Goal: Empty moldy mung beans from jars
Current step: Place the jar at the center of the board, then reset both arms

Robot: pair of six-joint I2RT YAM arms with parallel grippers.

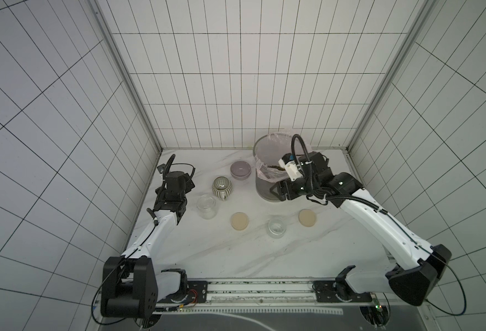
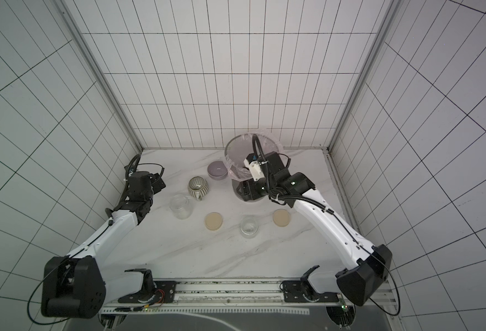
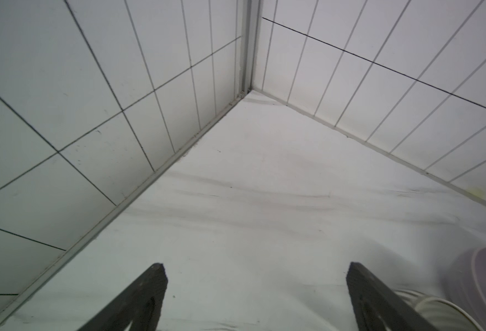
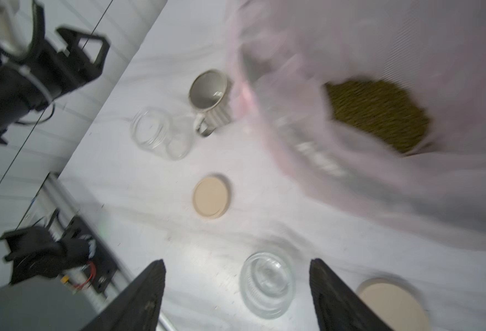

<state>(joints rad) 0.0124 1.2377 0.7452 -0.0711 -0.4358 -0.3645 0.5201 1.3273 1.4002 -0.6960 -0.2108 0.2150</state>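
Note:
Two clear glass jars stand upright and lidless on the marble table [image 1: 207, 258], with no beans showing in either: one [image 1: 206, 206] near the left arm, the other [image 1: 276, 227] towards the front middle. Their beige lids [image 1: 239, 221] [image 1: 307, 218] lie flat beside them. The mung beans [image 4: 376, 114] form an olive-green heap inside the pink-lined grey bin [image 1: 266, 186]. My right gripper [image 4: 237, 265] hangs open and empty in front of the bin, above the nearer jar [image 4: 267, 283]. By the table's back left corner my left gripper [image 3: 254, 268] is wide open, holding nothing.
A ribbed greenish mug [image 1: 222, 186] and a lilac bowl [image 1: 240, 169] stand between the left arm and the bin. Tiled walls close the table on three sides. The arms' base rail [image 1: 253, 295] runs along the front edge.

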